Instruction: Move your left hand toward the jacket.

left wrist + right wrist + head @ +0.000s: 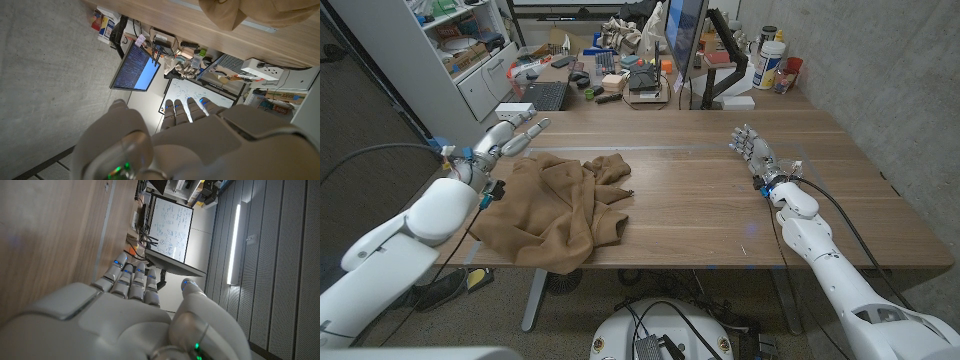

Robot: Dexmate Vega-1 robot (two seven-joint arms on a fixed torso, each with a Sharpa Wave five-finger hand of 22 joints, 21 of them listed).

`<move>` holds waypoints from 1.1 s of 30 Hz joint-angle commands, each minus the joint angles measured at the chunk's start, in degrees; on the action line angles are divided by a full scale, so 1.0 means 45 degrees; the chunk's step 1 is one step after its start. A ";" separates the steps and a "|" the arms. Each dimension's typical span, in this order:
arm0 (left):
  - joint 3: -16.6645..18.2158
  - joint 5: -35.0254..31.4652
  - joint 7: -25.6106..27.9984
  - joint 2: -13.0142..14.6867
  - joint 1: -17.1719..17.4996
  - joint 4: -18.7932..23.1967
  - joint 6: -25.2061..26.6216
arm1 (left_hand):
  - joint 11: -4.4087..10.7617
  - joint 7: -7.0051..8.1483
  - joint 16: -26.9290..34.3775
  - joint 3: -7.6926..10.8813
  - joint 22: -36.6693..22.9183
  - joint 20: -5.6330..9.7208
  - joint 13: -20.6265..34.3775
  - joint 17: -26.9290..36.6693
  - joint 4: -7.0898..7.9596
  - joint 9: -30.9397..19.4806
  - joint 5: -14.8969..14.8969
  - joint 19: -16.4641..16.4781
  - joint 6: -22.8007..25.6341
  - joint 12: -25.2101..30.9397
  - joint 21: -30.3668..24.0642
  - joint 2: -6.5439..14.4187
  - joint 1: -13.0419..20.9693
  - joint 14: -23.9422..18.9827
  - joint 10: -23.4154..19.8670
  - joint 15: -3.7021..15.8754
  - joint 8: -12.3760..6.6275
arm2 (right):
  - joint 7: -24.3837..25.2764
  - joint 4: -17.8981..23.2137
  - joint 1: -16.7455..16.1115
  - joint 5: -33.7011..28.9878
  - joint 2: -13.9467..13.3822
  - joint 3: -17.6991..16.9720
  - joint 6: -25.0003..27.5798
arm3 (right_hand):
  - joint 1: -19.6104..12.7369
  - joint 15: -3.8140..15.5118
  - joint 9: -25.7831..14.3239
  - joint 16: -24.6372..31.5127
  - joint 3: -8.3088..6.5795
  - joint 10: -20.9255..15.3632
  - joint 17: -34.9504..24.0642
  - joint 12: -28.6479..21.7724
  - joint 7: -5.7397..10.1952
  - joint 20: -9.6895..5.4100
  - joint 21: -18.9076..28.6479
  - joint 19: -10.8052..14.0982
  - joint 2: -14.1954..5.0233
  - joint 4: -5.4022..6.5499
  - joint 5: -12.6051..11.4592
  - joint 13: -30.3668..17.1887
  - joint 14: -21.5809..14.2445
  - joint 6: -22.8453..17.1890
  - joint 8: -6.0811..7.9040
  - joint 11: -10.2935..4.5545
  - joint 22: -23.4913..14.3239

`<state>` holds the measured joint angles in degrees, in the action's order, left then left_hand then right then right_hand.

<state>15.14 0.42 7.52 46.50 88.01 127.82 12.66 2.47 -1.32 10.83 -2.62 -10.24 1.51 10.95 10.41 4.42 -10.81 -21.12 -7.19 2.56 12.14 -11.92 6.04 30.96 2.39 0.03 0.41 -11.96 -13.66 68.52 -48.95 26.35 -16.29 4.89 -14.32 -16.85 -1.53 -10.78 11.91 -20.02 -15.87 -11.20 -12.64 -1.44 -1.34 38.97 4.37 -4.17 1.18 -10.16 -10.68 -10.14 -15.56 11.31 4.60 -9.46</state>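
A crumpled brown jacket [558,207] lies on the wooden table [700,200], left of centre and reaching the near edge. My left hand [510,137] hovers just beyond the jacket's far left corner, fingers stretched out and apart, holding nothing. In the left wrist view the same hand [185,125] points its fingers away, with a bit of the jacket [250,12] on the table. My right hand [753,152] stands upright over the table's right side, fingers extended and empty, far from the jacket. The right wrist view shows this hand [135,300] beside bare wood.
Behind the table stand a monitor [684,35], a keyboard [544,95], bottles [772,62] and desk clutter. A white cabinet [480,60] stands at the back left. A white power strip [514,110] sits near the table's far left corner.
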 commanded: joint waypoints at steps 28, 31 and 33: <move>-0.0136 -0.2456 -0.0269 0.0341 0.1137 0.1321 0.1329 | 0.0112 0.0066 0.0032 -0.0084 -0.0056 -0.0124 0.0043 0.0039 -0.0064 -0.0020 -0.0015 0.0002 0.0081 -0.0016 0.0029 -0.0002 0.0206 -0.0064 -0.0015 0.0059 0.0019 | -0.0389 -0.0788 0.0580 -0.0155 0.0296 0.0073 -0.0278 | -0.0001 -0.0035 -0.0036 -0.0057 -0.0023 -0.0092 0.0014 0.0030 -0.0052 -0.0049 -0.0200 0.0183 -0.0068 -0.0109 -0.0055 -0.0025 -0.0099 -0.0118 -0.0014 -0.0053 -0.0078; -0.0200 -0.2671 -0.0234 0.0331 0.1197 0.1331 0.1452 | 0.0113 0.0072 0.0033 -0.0089 -0.0056 -0.0126 0.0044 0.0039 -0.0067 -0.0020 -0.0017 -0.0003 0.0075 -0.0016 0.0031 -0.0001 0.0215 -0.0067 -0.0020 0.0060 0.0024 | -0.0418 -0.0823 0.0604 -0.0166 0.0307 0.0074 -0.0259 | 0.0003 -0.0040 -0.0036 -0.0058 -0.0022 -0.0095 0.0013 0.0030 -0.0053 -0.0051 -0.0216 0.0188 -0.0071 -0.0111 -0.0055 -0.0025 -0.0099 -0.0113 -0.0017 -0.0047 -0.0079; -0.0288 -0.2944 -0.0163 0.0387 0.1232 0.1350 0.1609 | 0.0117 0.0090 0.0034 -0.0092 -0.0056 -0.0125 0.0044 0.0039 -0.0069 -0.0021 -0.0018 0.0005 0.0071 -0.0014 0.0029 0.0000 0.0221 -0.0073 -0.0029 0.0074 0.0027 | -0.0429 -0.0852 0.0617 -0.0177 0.0321 0.0070 -0.0271 | 0.0007 -0.0052 -0.0036 -0.0054 -0.0021 -0.0097 0.0013 0.0029 -0.0052 -0.0052 -0.0236 0.0192 -0.0073 -0.0114 -0.0055 -0.0026 -0.0111 -0.0114 -0.0017 -0.0042 -0.0080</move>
<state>14.80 -7.80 5.86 48.26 91.98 132.89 17.21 2.46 -1.32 10.83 -2.85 -10.25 1.31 11.08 10.41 4.19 -10.80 -21.12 -6.99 2.56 12.14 -11.92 6.04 30.96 2.09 0.04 0.71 -11.96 -15.08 65.52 -46.76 25.77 -15.13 5.14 -15.62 -16.85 -1.55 -10.77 11.64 -19.85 -15.86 -11.21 -12.64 -1.44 -1.74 38.14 4.77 -4.17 1.01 -10.15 -10.68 -10.16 -15.56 11.30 4.60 -9.75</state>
